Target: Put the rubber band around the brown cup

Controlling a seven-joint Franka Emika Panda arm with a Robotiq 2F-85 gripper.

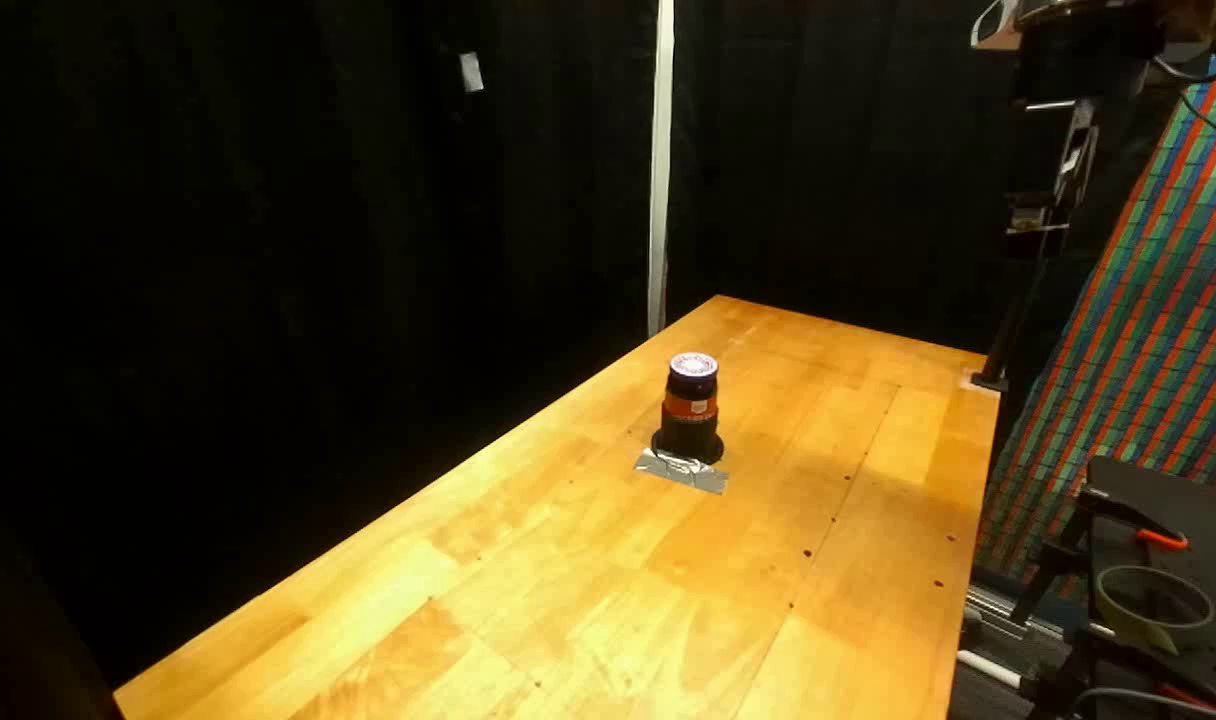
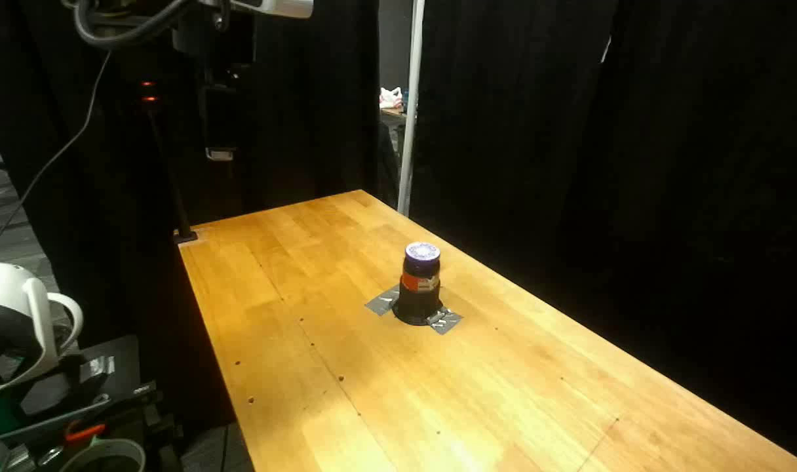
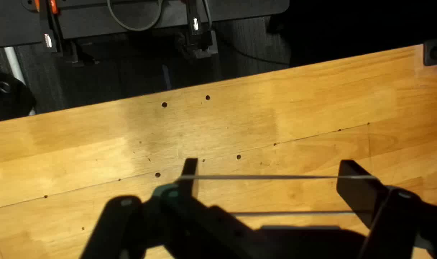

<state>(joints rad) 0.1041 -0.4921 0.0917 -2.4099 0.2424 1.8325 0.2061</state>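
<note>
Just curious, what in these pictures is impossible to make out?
Orange label on the brown cup: print too small in both exterior views.
Rubber band: the tool hides part of its lower strand in the wrist view.
Robot arm: cut off by the top edge in both exterior views.

The gripper (image 3: pixel 268 169) holds its fingers (image 3: pixel 358 194) wide apart, a rubber band (image 3: pixel 268 177) stretched between them (two thin strands, nearly parallel) over the wooden table (image 3: pixel 240 120), its surface dotted with small dark holes (image 3: pixel 207 97)
</note>
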